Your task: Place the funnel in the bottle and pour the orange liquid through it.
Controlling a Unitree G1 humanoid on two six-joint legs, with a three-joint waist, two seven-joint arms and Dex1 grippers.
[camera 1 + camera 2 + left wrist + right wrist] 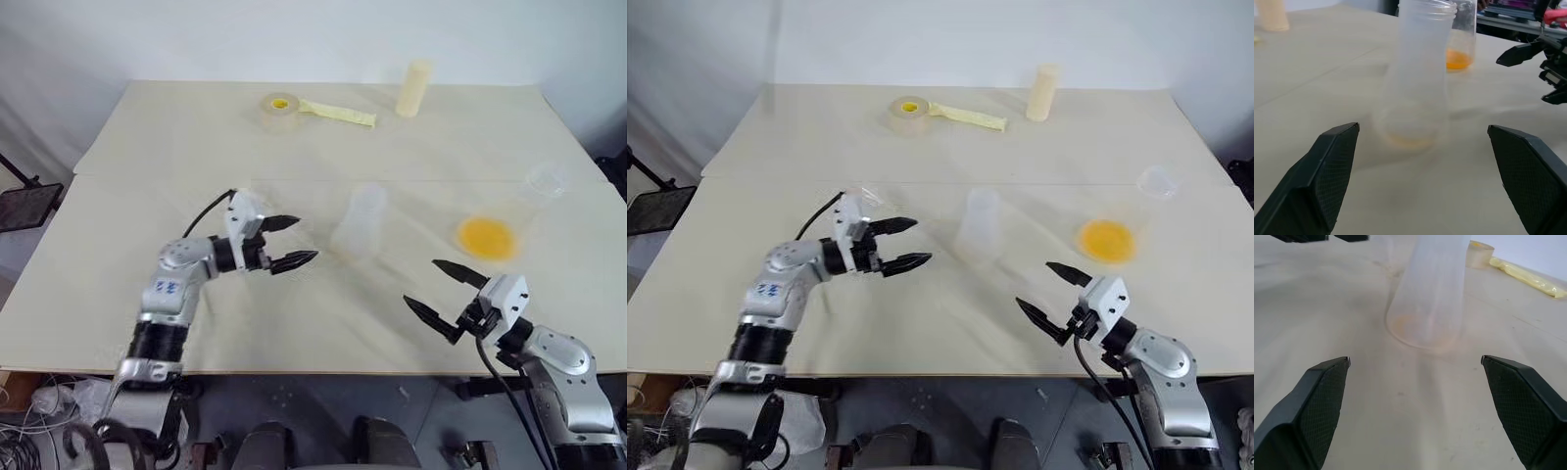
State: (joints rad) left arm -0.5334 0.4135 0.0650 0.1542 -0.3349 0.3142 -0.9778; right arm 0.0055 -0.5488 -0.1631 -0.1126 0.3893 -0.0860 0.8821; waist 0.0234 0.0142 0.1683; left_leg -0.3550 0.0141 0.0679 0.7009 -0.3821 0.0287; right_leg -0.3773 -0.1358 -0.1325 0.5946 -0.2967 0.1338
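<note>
The frosted whitish bottle (361, 223) stands upright in the middle of the table. To its right a clear flask (537, 191) holds a shallow pool of the orange liquid (487, 237) in its base. My left gripper (307, 239) hovers level, left of the bottle and apart from it, open and empty. Near the front edge my right gripper (419, 282) points toward the bottle, also open and empty. Both wrist views look at the bottle (1420, 78) between wide-spread fingers. I can faintly pick out the funnel just behind my left gripper.
A yellow tape roll (279, 108) with a loose yellow strip (341, 114) and a cream-yellow cylinder (413, 88) stand at the back of the pale table (127, 294). A seam runs across the tabletop behind the bottle.
</note>
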